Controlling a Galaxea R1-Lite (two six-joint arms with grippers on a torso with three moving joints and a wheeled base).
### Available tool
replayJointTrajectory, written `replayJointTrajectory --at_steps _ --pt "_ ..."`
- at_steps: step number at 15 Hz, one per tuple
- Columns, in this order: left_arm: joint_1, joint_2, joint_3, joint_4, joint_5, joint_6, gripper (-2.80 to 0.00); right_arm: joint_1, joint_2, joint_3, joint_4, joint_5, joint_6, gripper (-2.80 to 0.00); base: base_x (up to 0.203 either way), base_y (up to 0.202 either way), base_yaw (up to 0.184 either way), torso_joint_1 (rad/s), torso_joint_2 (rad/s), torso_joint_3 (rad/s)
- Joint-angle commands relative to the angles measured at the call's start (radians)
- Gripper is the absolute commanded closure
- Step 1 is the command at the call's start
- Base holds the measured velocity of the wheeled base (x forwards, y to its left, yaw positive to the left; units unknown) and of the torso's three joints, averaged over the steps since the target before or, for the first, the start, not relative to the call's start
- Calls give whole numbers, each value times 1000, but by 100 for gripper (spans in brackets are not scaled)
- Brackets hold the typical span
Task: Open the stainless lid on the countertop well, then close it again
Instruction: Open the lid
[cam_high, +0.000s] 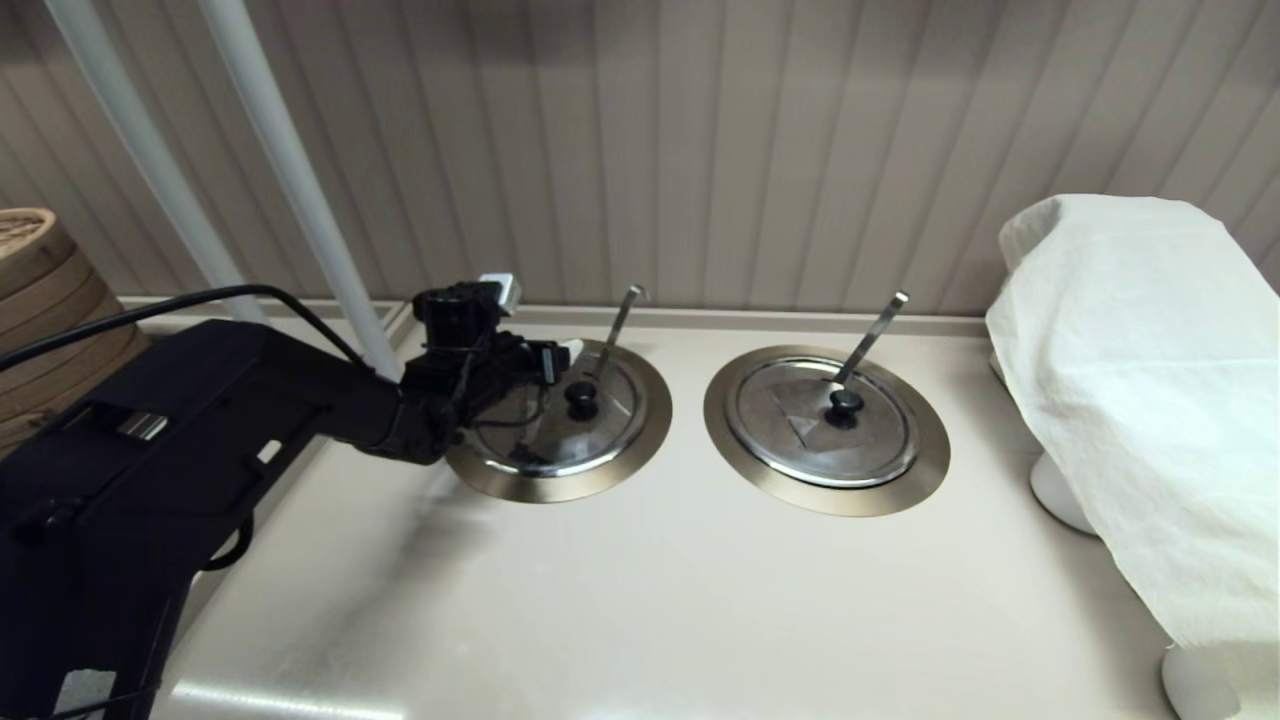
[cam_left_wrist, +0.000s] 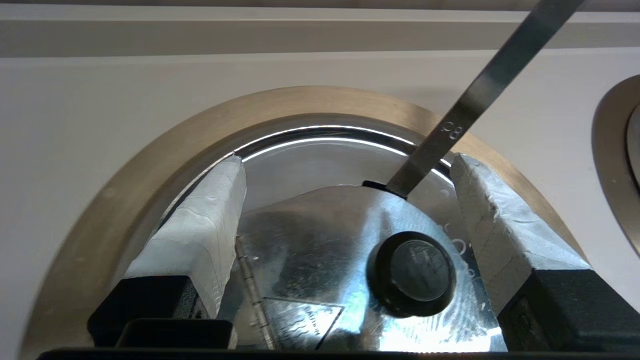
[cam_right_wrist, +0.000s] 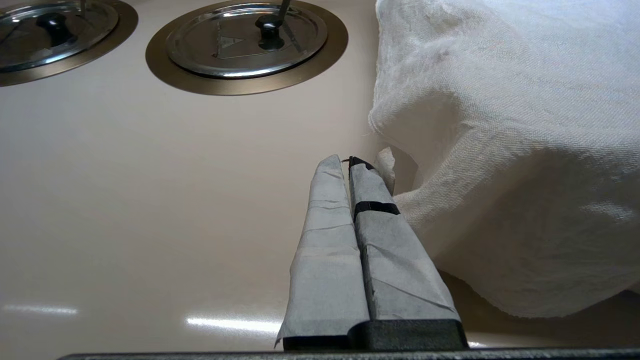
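The stainless lid (cam_high: 605, 430) lies in the left countertop well, ringed by a bronze-grey flange (cam_high: 560, 487). Its black knob (cam_high: 580, 397) sits beside the hook-tipped ladle handle (cam_high: 617, 330). My left gripper (cam_high: 537, 318) hovers over the lid, open. In the left wrist view the knob (cam_left_wrist: 412, 272) lies between the two padded fingers (cam_left_wrist: 200, 235), nearer the other one, touching neither. A hinge and a small triangle mark (cam_left_wrist: 300, 320) show on the lid (cam_left_wrist: 300, 240); whether the flap is raised I cannot tell. My right gripper (cam_right_wrist: 348, 161) rests shut and empty, low over the counter.
The twin lid (cam_high: 800, 430) with the straight flat-tipped handle (cam_high: 872, 335) sits in the right-hand ring. A white cloth (cam_high: 1140, 400) covers something at the far right, close to my right gripper. Bamboo steamers (cam_high: 40, 300) and white poles (cam_high: 290, 170) stand at the left.
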Motion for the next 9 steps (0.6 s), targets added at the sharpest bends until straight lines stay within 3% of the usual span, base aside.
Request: replayJointTrajectory --at_steps 1,3,9 --pt "-5 70 1 -63 2 -4 -280 0 0 0 0 0 0 0 0 0 0 0 0 0" --pt "-14 103 4 -114 7 -3 -280 0 0 0 0 0 0 0 0 0 0 0 0 0" --pt "-30 121 12 -121 20 3 -280 0 1 0 0 0 0 0 0 0 0 0 0 0"
